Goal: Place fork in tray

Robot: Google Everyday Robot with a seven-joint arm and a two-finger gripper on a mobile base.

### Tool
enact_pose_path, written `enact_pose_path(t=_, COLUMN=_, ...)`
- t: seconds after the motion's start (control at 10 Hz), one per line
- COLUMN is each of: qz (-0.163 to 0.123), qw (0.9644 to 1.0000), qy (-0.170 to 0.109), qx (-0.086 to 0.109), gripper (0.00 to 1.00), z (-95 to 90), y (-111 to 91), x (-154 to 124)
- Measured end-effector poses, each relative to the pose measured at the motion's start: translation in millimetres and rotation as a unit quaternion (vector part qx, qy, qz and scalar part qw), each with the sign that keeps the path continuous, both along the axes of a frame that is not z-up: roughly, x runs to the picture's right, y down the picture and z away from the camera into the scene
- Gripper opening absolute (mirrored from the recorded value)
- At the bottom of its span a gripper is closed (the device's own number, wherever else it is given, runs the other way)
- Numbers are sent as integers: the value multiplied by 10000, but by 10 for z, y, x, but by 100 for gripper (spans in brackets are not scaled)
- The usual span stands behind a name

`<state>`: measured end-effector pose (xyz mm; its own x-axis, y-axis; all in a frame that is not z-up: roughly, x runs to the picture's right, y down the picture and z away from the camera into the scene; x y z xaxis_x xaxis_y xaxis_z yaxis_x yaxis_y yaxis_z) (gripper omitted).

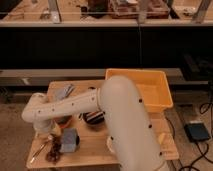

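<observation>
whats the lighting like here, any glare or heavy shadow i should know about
Camera view: light seems to come from overhead, leaving a soft sheen on the white arm and the yellow tray well lit; the space behind is almost black; the table is dimmer under the arm at its left end, where the gripper hangs low.

Gripper (pixel 50 136) is low over the front-left corner of the table (pixel 92 148), fingers apart, near the fork (pixel 39 151) lying flat on the wood. Grey block (pixel 69 140) sits just beside it. Yellow tray (pixel 150 87) is well apart, back right.
</observation>
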<state>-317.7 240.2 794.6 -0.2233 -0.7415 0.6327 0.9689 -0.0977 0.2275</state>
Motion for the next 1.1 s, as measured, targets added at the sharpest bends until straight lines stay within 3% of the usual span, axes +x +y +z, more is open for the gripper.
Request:
enact_pose_path(t=0.6, qz=8, qw=9997, qy=158, qx=-189, gripper=66, z=-164, y=-13, x=83)
enact_pose_path(t=1.1, qz=-56, qw=9997, qy=218, qx=-72, gripper=66, z=-5, y=8, x=58)
